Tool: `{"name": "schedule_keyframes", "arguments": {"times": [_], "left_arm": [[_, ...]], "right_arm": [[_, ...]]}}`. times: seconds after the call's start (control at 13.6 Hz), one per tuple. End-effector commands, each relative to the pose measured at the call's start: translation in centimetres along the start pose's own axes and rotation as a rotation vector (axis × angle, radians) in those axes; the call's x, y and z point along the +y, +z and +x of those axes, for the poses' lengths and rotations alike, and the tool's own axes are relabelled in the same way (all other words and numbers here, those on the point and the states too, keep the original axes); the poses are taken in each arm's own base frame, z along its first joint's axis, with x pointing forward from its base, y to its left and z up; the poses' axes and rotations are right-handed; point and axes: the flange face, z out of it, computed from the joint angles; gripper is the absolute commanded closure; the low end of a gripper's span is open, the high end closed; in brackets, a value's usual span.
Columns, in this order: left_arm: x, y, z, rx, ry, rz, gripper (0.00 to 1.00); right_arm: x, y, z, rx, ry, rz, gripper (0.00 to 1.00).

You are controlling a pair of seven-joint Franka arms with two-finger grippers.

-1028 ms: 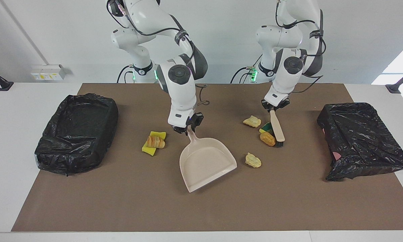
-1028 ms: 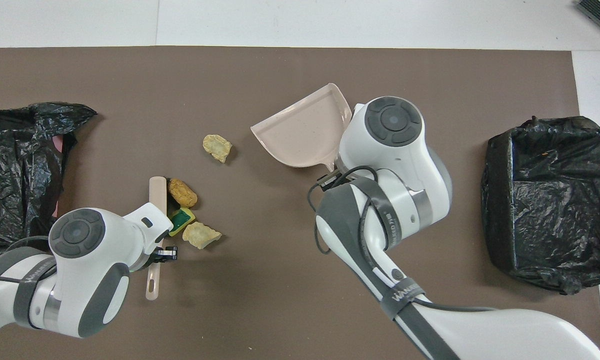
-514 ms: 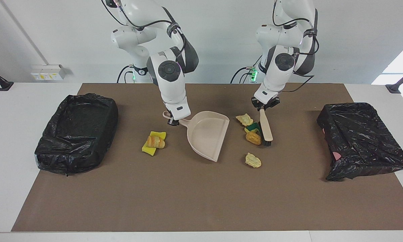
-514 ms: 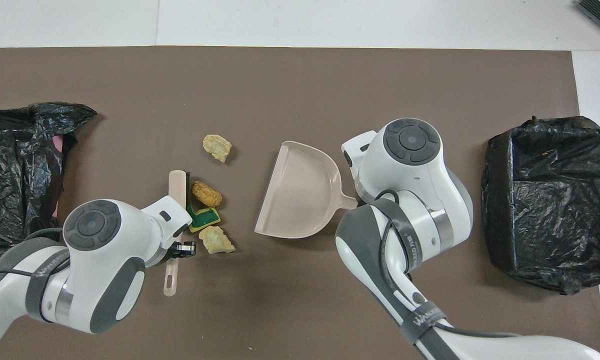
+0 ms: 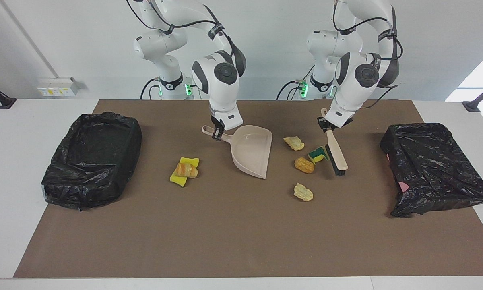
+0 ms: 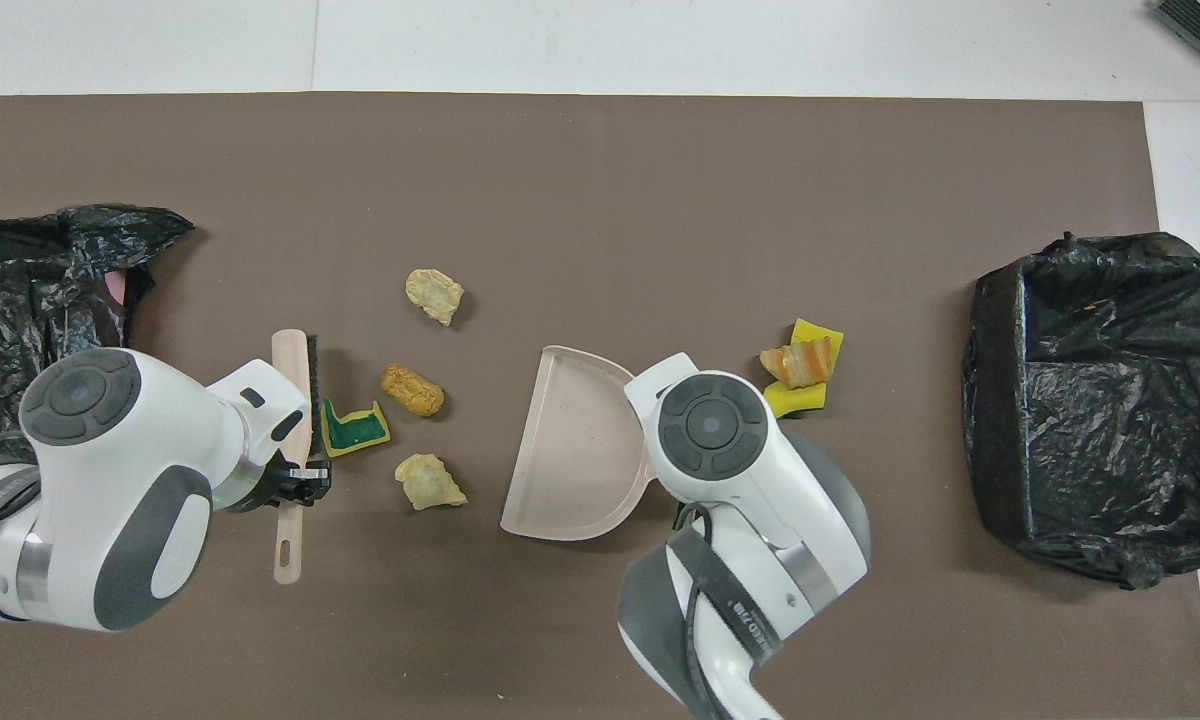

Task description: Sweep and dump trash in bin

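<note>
Nearest the robots, the left hand is clamped on the handle of the brush. The brush's long axis runs away from the robots and its bristles are facing down toward the counter. The right hand grips the handle of the dustpan, whose straight open lip faces the left arm's end. The sweep turns on that gap. Between bristles and lip lie a pale lump, then a green-sided sponge bit just beside the bristles, then a golden-brown lump. A sideways push from the left arm should drive them toward the lip. A second pale lump lies farther out, past the brush tip, and would likely be missed. A pastry on yellow sponge lies toward the right arm's end from the pan's closed back. A black-bagged bin is at the right arm's end and another bin at the left arm's end.
</note>
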Motion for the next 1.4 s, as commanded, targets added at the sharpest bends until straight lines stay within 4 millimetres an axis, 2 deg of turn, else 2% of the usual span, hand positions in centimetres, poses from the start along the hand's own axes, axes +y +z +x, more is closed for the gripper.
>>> {"name": "schedule_keyframes", "arguments": {"times": [0.0,0.15,0.44,0.66,0.88,1.17,1.32], "left_arm": [[0.2,2.0,-0.6,-0.003,0.010,-0.009,1.00],[0.9,2.9,-0.2,0.010,0.007,-0.008,1.00],[6.7,4.9,-0.9,0.016,0.031,0.015,1.00],[11.0,4.5,-2.0,0.035,0.024,-0.059,1.00],[15.2,3.2,-2.6,0.028,0.050,-0.119,1.00],[20.5,2.5,-5.7,0.017,0.141,-0.167,1.00],[21.4,1.3,-5.7,0.032,0.157,-0.180,1.00]], "right_arm": [[-0.6,0.4,-0.5,-0.002,0.047,-0.027,1.00],[-1.4,1.7,0.0,0.011,0.038,-0.037,1.00],[-1.2,1.8,-0.2,0.009,0.042,-0.035,1.00],[-1.1,2.0,-0.4,0.003,0.046,-0.030,1.00],[-1.1,2.0,-0.5,0.001,0.046,-0.028,1.00],[-1.0,2.1,-0.6,-0.003,0.048,-0.024,1.00],[-1.0,2.1,-0.6,-0.003,0.048,-0.024,1.00]]}}
